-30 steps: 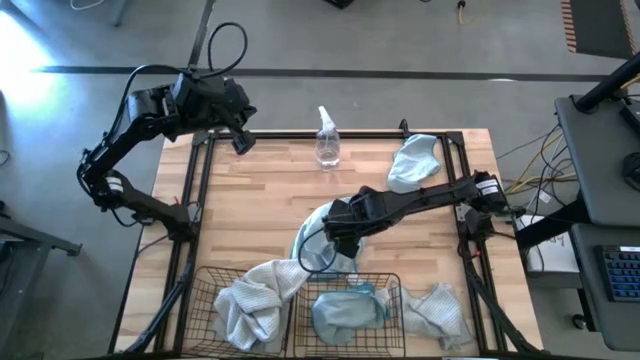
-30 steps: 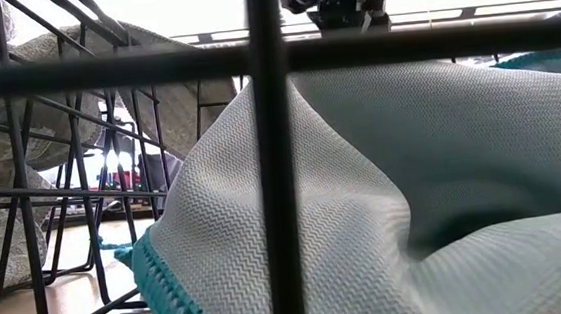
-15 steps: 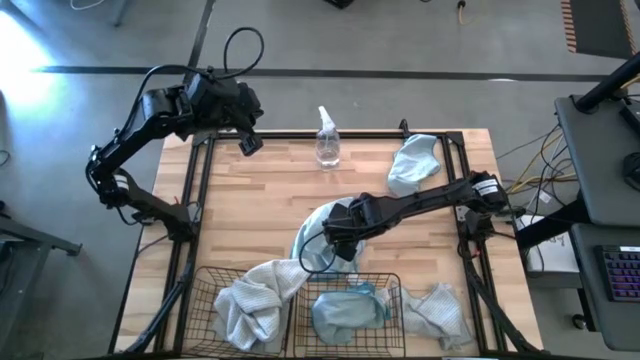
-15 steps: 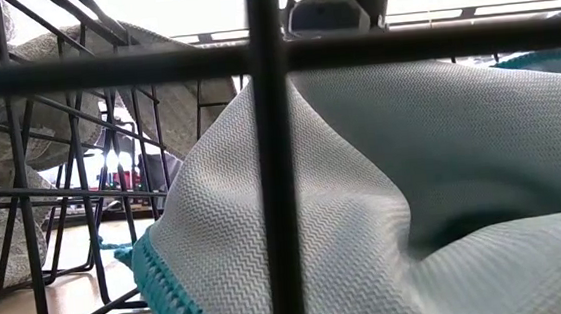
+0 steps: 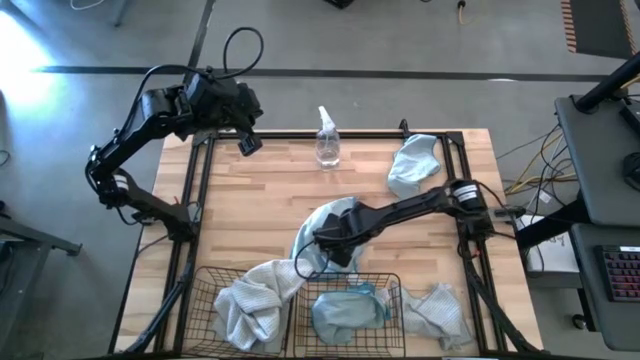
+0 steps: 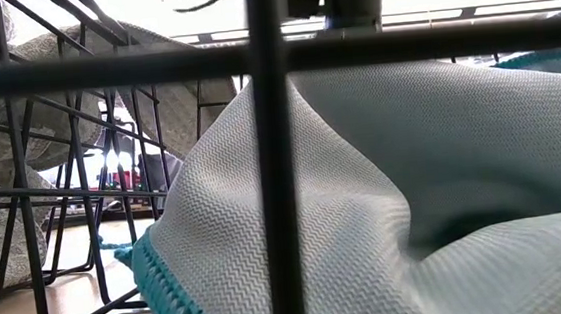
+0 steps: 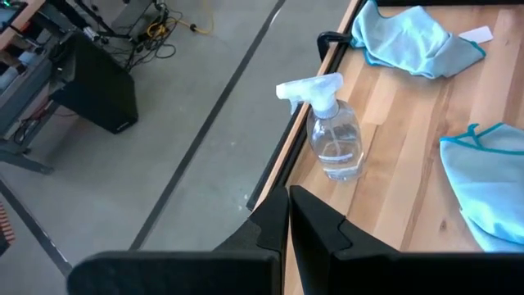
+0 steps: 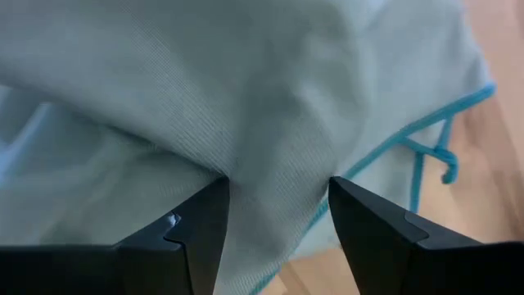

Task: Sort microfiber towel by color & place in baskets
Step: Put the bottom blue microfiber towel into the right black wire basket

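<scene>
Spread jaws of the right gripper [image 8: 277, 215] are still coming down over a light blue towel [image 5: 322, 236], and they have not closed on it. From above, that gripper [image 5: 330, 247] is near the middle of the table [image 5: 250, 200], just behind the baskets, and its towel runs from the table centre down toward the front edge.

At the front edge stand the 2 black wire baskets. The left basket [image 5: 200, 300] holds a pale grey-white towel [image 5: 250, 300] that drapes over its rim. The right basket [image 5: 392, 285] holds a light blue towel [image 5: 345, 310], which fills most of the low view [image 6: 412, 167] behind the mesh. Another pale towel [image 5: 437, 310] lies just beside the right basket, on the table's front right corner.

Farther back, a clear spray bottle [image 5: 327, 140] stands near the rear edge, and 1 more light blue towel [image 5: 412, 162] lies at the rear right corner.

Beyond it, the left gripper [image 5: 244, 143] hangs over the rear left corner of the table, jaws pressed together and empty, its fingers [image 7: 315, 225] pointing toward the bottle [image 7: 334, 135].
</scene>
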Motion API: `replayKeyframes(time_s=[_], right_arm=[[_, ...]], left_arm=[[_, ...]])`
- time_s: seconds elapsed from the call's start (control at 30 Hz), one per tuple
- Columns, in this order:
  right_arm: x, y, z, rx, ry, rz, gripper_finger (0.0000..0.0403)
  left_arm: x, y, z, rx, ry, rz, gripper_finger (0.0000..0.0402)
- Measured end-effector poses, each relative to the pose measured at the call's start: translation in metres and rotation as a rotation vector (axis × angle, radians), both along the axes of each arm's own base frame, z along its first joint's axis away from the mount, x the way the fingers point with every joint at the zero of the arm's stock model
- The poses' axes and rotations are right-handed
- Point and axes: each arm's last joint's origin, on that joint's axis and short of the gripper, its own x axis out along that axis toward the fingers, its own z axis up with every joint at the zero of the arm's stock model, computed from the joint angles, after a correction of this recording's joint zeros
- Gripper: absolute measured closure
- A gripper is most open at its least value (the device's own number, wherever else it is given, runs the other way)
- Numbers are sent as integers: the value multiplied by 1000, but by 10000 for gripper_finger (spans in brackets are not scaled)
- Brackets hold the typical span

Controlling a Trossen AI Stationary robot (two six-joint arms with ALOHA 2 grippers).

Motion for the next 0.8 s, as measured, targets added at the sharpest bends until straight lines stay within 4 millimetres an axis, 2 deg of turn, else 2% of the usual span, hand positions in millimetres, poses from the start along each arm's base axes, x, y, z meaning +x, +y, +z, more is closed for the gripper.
replayKeyframes(time_s=[0.17,0.37,0.6,0.8], right_arm=[[5,-1,-23,11,62,1,197],[11,-1,-34,22,92,13,197],[23,1,-26,46,55,45,204],[33,3,-10,73,-4,61,257]], left_arm=[[0,0,0,6,4,-6,402],[-1,0,0,9,8,-9,402],[-1,0,0,9,8,-9,402],[-1,0,0,9,8,-9,402]])
